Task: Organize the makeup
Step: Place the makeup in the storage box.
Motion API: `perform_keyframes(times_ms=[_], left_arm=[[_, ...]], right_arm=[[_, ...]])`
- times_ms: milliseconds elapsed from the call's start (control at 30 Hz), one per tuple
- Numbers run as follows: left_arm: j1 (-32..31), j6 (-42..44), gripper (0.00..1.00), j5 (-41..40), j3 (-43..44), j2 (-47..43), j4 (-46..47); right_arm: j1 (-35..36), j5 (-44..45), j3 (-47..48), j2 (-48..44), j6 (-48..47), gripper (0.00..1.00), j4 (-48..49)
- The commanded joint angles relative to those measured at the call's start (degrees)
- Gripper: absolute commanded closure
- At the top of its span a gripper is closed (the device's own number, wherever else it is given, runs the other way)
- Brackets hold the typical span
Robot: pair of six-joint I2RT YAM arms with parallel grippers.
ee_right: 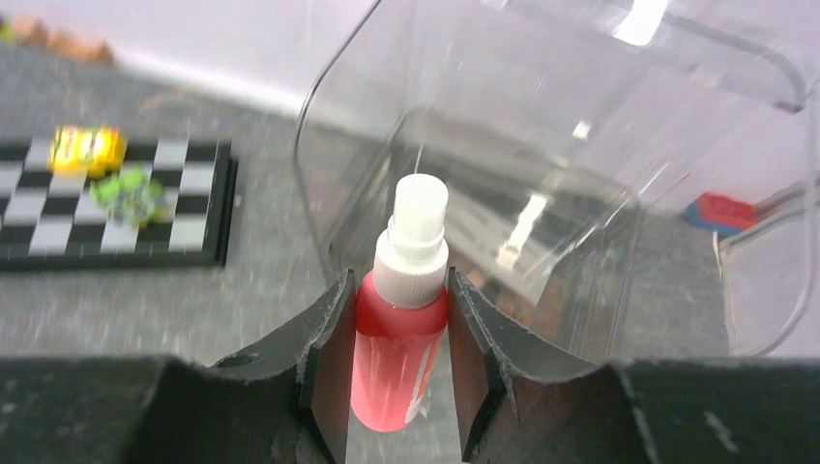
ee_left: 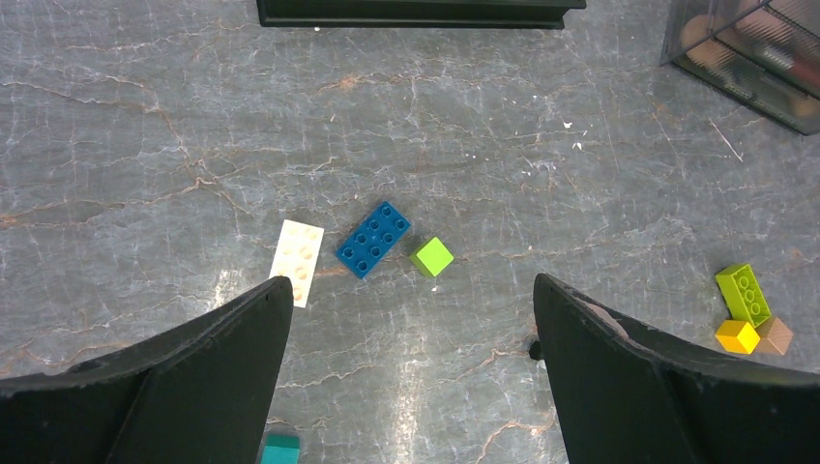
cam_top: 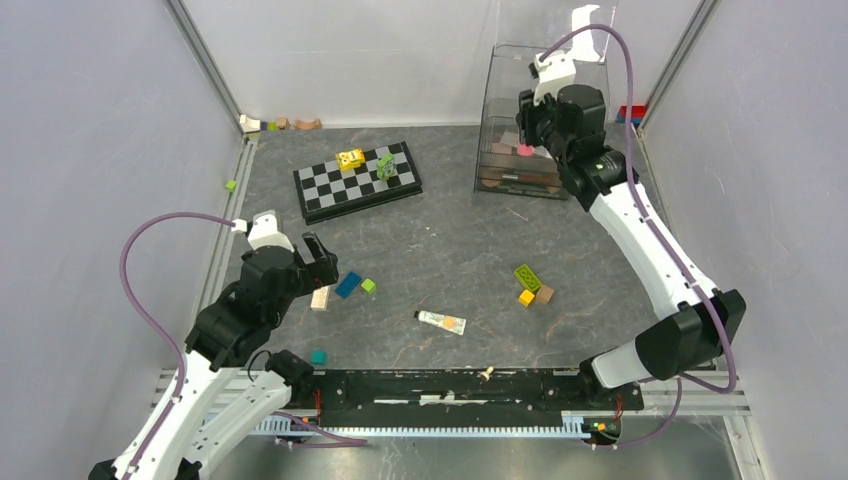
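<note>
Right fingers (ee_right: pixel 327 372) clamp pink bottle (ee_right: pixel 396 362) at clear box (ee_right: pixel 503 106) rim; left fingers (ee_left: pixel 218 382) spread wide

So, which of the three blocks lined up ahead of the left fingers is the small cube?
The lime-green cube, at the row's right end; the blue brick and cream brick beside it are long and studded.

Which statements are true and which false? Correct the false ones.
1. The right gripper clamps a pink bottle with a white cap. True.
2. The left gripper is shut on the blue block. False: it is open and empty; the block lies on the table.
3. The cream tube lies on the chessboard. False: it lies on the table, apart from it.
4. A yellow toy and a green toy sit on the chessboard. True.
</note>
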Motion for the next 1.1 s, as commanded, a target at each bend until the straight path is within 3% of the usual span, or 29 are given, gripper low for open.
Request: perform_keyframes(times_ms=[0,400,1067], left_arm=[[0.38,2.09,0.0,-0.24,-0.12,-0.03,1.9],[0.35,2.08,0.0,-0.66,-0.06,0.44,1.9],[0.46,2.21,0.0,-0.92,0.01,1.43,1.83]], right_arm=[[-1.63,7.02,-1.5,2.71,3.96,1.0,21.2],[-6.16,1.69,-4.08,16.68,7.05,1.0,49.96],[-6.96,-5.9,-1.94,34.83,3.41,1.0,70.76]])
